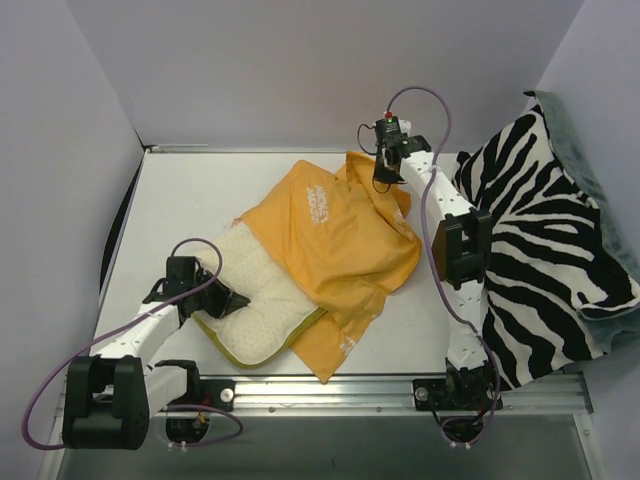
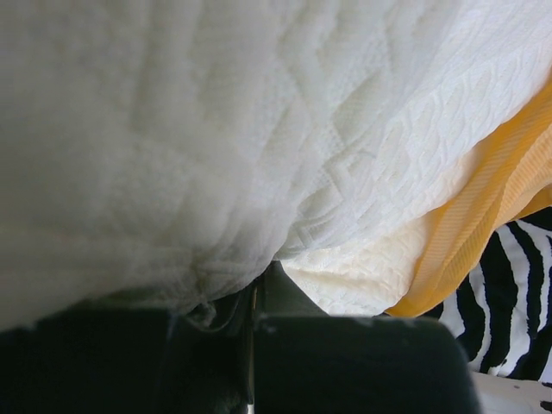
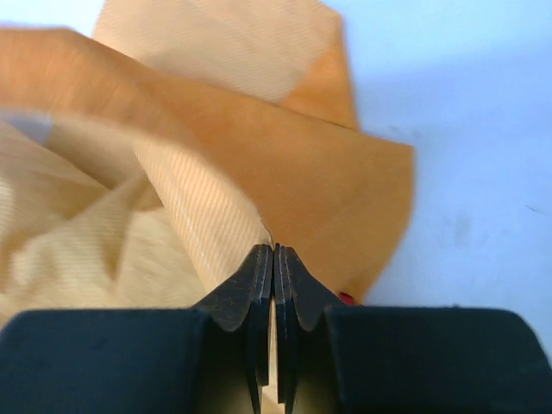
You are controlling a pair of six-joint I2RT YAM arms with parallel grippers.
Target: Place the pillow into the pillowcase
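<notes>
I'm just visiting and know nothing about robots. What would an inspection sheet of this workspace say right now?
Surface: white table.
Job's things: pillow partly inside orange pillowcase, near end sticking out.
Clutter: zebra cushion at the right edge.
Hands: left hand shut on pillow; right hand shut on pillowcase's far edge.
Cables: purple cables loop off both arms.
Surroundings: plain pale walls on three sides.

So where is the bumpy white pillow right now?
In the top view the pillow lies front-left on the table, its far end covered by the orange pillowcase, the left gripper on the middle of its uncovered part.
</notes>
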